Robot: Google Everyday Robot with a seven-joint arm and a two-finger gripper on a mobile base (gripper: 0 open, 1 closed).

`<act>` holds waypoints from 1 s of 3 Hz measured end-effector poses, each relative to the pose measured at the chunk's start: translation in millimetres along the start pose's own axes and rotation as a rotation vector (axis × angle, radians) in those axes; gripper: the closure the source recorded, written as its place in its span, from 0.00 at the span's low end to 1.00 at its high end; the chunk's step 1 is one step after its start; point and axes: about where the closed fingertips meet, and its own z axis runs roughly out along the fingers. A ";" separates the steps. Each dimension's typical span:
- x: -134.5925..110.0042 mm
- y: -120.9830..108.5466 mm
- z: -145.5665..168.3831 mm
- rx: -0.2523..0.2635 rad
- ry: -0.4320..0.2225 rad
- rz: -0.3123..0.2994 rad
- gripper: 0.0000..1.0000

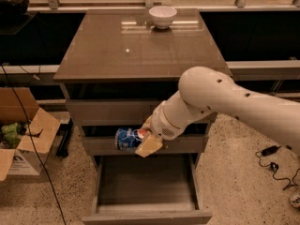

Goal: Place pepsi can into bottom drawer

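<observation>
The pepsi can (126, 138), blue with white and red marks, lies on its side in my gripper (143, 140), in front of the middle drawer's front. My gripper is shut on the can, with a tan finger (149, 146) under it. The white arm reaches in from the right. The bottom drawer (146, 184) is pulled open below the can; its wood-grain tray shows nothing inside. The can hangs above the drawer's back part.
A white bowl (162, 16) stands at the back of the cabinet top (140, 50). A cardboard box (21, 135) with green items sits on the floor at left, with a black cable beside it. More cables lie on the floor at right.
</observation>
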 end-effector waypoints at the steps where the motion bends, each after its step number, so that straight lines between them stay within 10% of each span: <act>1: 24.4 -14.1 55.0 -0.037 0.050 0.043 1.00; 3: 127.9 -11.8 145.0 -0.132 0.128 0.180 1.00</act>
